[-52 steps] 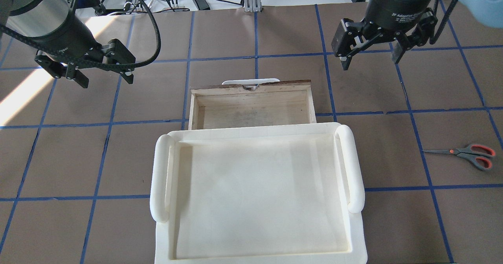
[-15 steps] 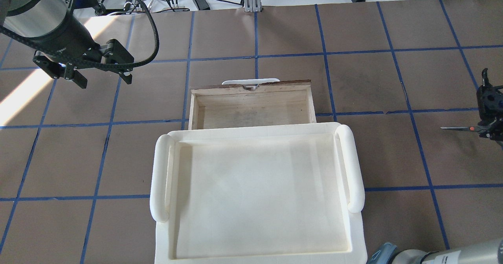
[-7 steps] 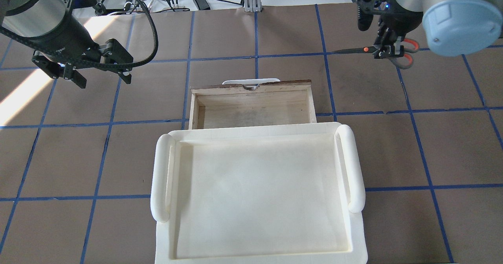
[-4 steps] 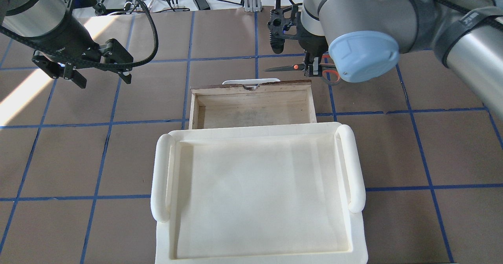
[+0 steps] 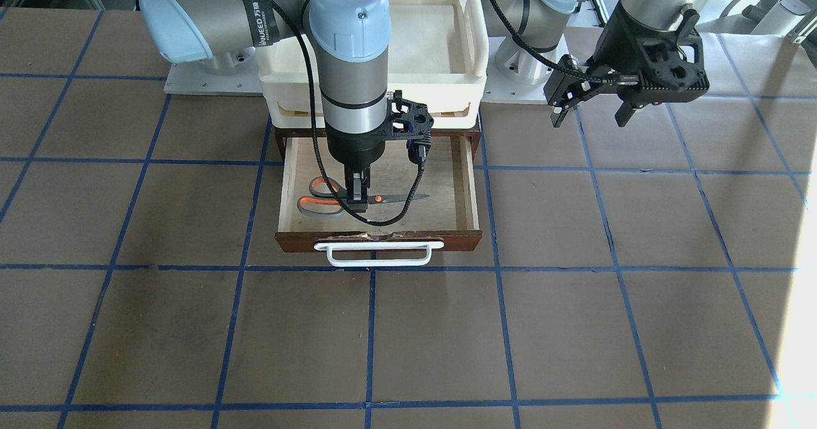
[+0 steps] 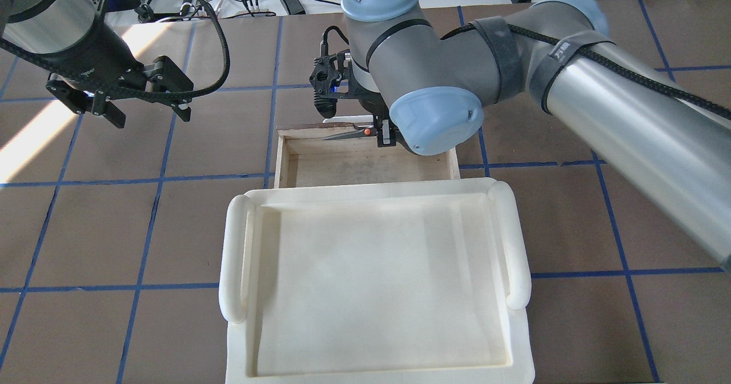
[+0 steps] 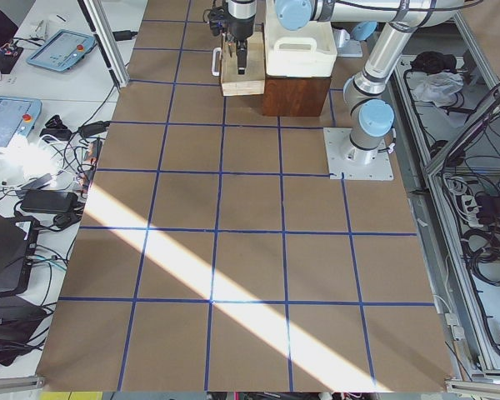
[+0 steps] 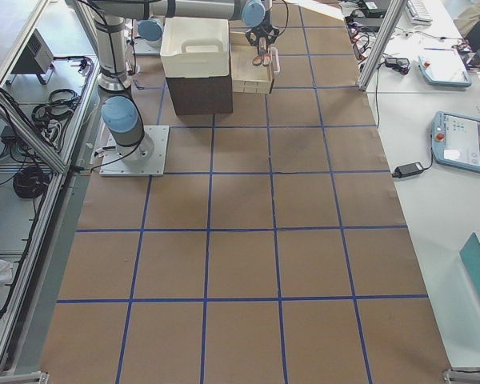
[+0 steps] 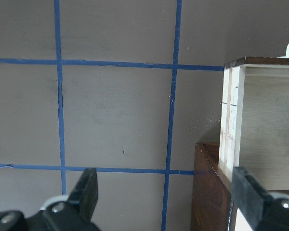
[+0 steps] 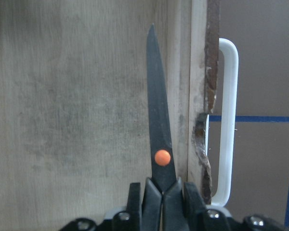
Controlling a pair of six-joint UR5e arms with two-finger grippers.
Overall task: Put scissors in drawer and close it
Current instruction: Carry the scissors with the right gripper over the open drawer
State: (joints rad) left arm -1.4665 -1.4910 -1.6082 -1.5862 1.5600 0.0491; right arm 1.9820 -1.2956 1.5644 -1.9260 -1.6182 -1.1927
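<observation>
The scissors [image 5: 332, 200], with orange-and-grey handles and dark blades, are held in my right gripper [image 5: 357, 204], which is shut on them near the pivot. They hang above the open drawer [image 5: 447, 186], blades lying along its dark front wall. The right wrist view shows the blade [image 10: 159, 120] over the plywood floor [image 10: 77, 110], next to the white bar handle [image 10: 229, 120]. In the overhead view the blade tip [image 6: 345, 135] shows beside the gripper [image 6: 384, 136]; the handles are hidden. My left gripper [image 6: 145, 112] is open and empty, to the drawer's left.
A cream-white plastic tray [image 6: 234, 258] sits on top of the dark brown cabinet [image 7: 296, 96] that the drawer slides out of. The right arm's elbow [image 6: 434, 118] hangs over the drawer's right part. Brown table with blue tape grid all around.
My right gripper took the scissors off the table at the right, carried them past the drawer's front, and now holds them above the drawer. The left arm stayed still.
</observation>
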